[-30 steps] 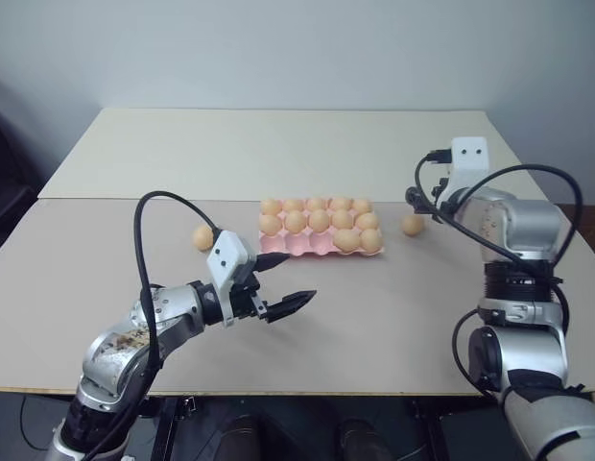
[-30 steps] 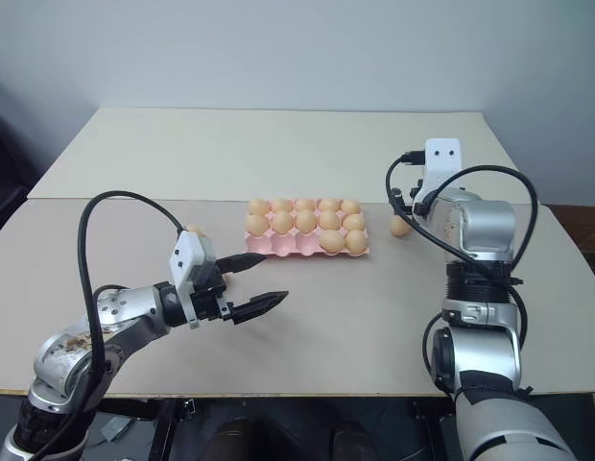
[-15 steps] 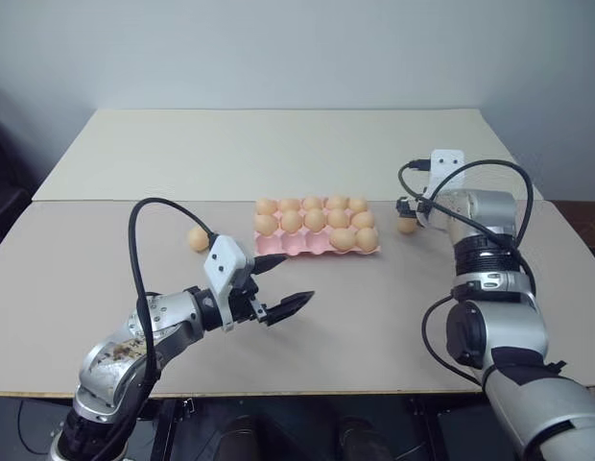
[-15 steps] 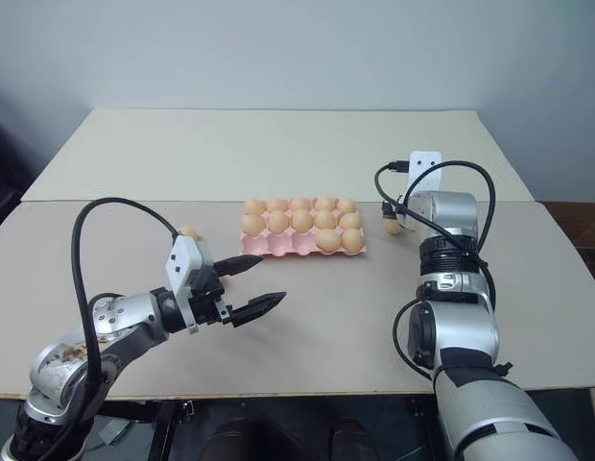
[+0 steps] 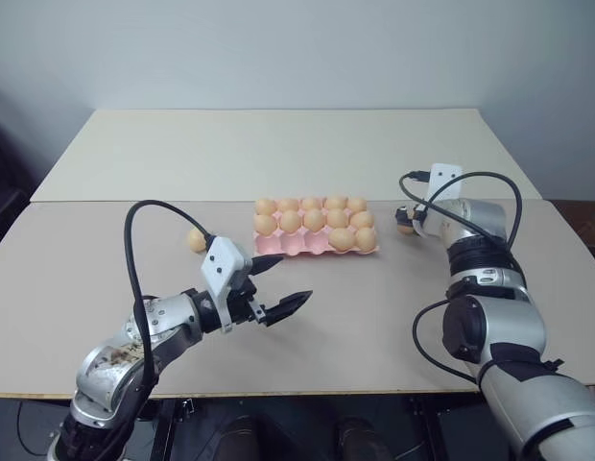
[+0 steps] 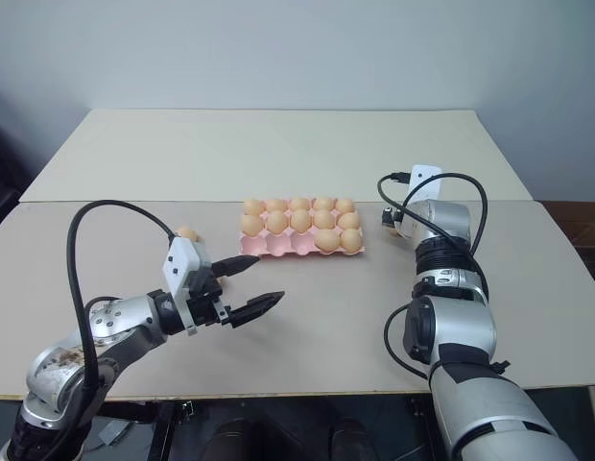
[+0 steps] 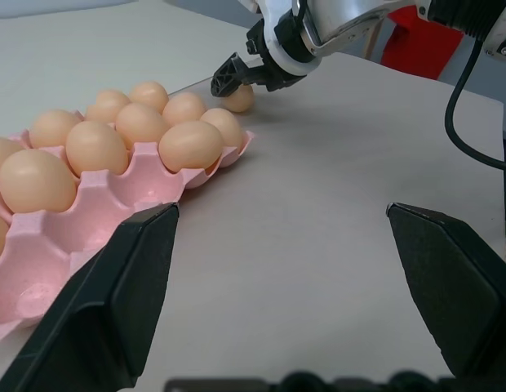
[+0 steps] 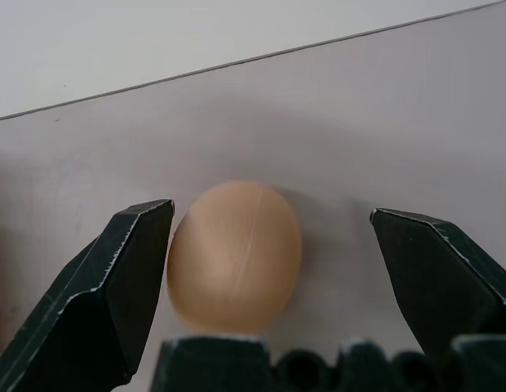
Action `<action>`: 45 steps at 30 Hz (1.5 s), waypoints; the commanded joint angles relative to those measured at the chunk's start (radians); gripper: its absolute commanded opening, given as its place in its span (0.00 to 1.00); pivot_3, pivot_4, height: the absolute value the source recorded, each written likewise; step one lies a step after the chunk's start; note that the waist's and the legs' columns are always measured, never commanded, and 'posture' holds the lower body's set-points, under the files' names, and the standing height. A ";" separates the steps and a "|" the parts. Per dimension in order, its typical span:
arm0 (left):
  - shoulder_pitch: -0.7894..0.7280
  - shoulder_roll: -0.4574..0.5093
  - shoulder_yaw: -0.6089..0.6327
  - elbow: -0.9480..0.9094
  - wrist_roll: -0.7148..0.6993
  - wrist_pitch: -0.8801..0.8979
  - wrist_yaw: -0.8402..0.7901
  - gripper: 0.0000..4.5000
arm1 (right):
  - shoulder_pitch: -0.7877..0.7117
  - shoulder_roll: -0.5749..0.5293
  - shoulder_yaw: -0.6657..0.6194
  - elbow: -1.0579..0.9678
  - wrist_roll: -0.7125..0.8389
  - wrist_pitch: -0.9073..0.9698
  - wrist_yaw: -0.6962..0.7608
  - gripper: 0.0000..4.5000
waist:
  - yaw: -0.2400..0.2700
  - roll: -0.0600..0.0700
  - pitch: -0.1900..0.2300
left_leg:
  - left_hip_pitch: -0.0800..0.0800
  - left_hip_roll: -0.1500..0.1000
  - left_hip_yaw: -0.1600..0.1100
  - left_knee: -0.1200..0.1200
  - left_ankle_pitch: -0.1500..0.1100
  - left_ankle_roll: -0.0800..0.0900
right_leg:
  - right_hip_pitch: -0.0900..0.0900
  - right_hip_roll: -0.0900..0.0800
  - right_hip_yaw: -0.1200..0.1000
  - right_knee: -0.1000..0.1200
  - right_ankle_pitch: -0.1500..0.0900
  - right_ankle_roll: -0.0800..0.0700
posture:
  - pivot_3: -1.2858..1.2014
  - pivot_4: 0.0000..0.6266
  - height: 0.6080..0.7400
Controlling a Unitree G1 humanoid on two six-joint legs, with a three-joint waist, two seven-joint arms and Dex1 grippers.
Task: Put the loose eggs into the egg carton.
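You had the right gripper (image 8: 261, 245) down at the table (image 5: 374, 317), jaws spread wide around a loose egg (image 8: 235, 255) — one finger (image 8: 114, 278) just beside the egg's side, the other finger (image 8: 441, 278) apart from it, so nothing was clamped. That egg lay on the table just off the egg carton (image 5: 297, 245), at its three o'clock. The carton sat mid-table, its pink cups mostly filled with eggs, with bare cups along the near edge toward seven o'clock. A second loose egg (image 5: 197, 239) lay on the table at the carton's nine o'clock, a little apart from it. Your left gripper (image 5: 273, 288) hung above the table at about seven o'clock from the carton — jaws wide, empty, pointing toward the carton and touching nothing.
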 commanded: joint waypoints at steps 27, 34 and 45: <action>0.156 0.022 0.189 -0.060 -0.007 -0.043 0.052 0.98 | 0.269 0.013 0.251 -1.058 0.201 0.327 0.387 0.33 | 0.004 0.000 0.000 | -0.004 0.001 0.000 -0.001 -0.002 0.003 | -0.006 0.000 0.001 0.002 0.000 0.000 | 0.52 0.24 1.00; 0.168 0.002 0.188 -0.074 -0.007 -0.046 0.077 0.98 | 0.335 0.071 0.345 -1.112 0.217 0.333 0.423 0.31 | 0.004 0.000 0.000 | -0.004 0.001 0.000 -0.001 -0.002 0.003 | -0.006 0.000 0.001 0.001 0.000 0.000 | 0.52 0.24 1.00; 0.180 -0.012 0.180 -0.092 -0.009 -0.037 0.105 0.98 | 0.350 0.120 0.432 -1.020 0.181 0.227 0.458 0.31 | 0.002 0.000 0.000 | -0.003 0.001 0.000 -0.001 -0.002 0.003 | -0.006 0.000 0.001 0.001 0.000 -0.001 | 0.52 0.24 1.00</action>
